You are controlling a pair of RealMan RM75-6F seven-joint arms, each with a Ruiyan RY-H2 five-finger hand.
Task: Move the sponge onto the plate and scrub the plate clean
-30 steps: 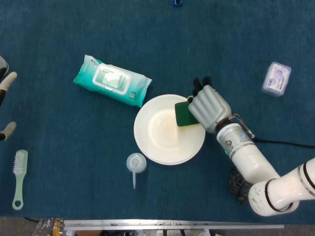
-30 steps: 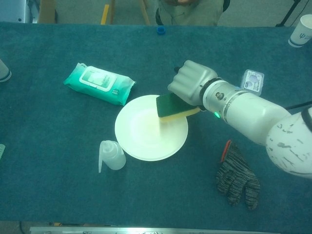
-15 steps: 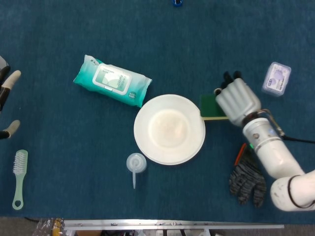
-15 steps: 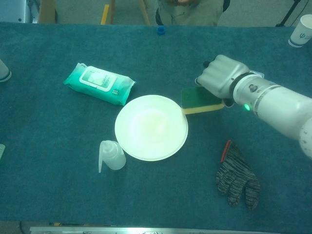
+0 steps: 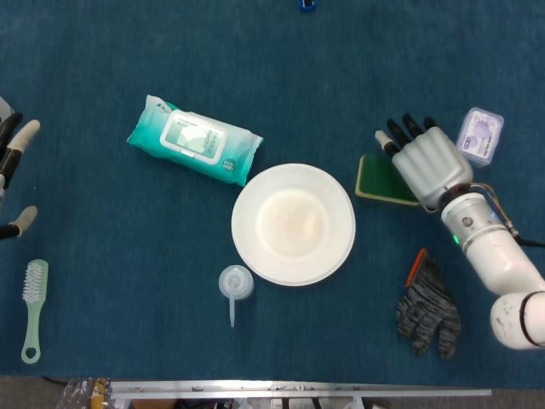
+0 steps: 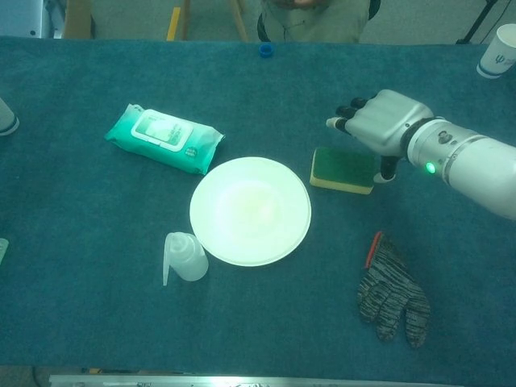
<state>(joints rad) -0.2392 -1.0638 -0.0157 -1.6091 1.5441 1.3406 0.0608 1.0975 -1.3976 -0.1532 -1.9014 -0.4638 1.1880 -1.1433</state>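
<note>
The right hand (image 5: 430, 166) hovers with its fingers spread and nothing in them, its thumb reaching down beside the sponge (image 6: 344, 169). The sponge lies flat on the blue cloth just under and in front of the fingertips, green scouring face up, yellow foam showing along its near edge. It sits off the plate (image 6: 250, 210), which lies a short way beyond the sponge on the side away from the hand; the two do not touch.

The sponge looks light and soft, likely to squash and bend under a grip, so taking it across its short sides, thumb against one long edge and fingers over the other, seems safest. The plate looks rigid, smooth and light, so it may slide under scrubbing.

Farther past the plate lies a teal wipes pack (image 5: 194, 140); its label print is too small to read. The left hand (image 5: 12, 175) shows only as fingers at the left edge, apparently empty and apart.
</note>
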